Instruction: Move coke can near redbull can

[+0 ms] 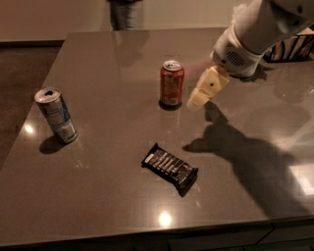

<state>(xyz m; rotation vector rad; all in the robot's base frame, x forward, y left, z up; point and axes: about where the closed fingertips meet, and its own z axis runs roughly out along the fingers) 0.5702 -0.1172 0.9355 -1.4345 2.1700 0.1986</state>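
Observation:
The coke can, red-orange with a silver top, stands upright near the middle of the grey table. The redbull can, slim, silver and blue, stands upright at the table's left side, far from the coke can. My gripper with its cream-coloured fingers hangs just right of the coke can, close to it but apart from it. The white arm reaches in from the upper right.
A dark wrapped snack bar lies in front of the coke can. A metal container stands at the back right, partly hidden by the arm. A person's legs show beyond the far edge.

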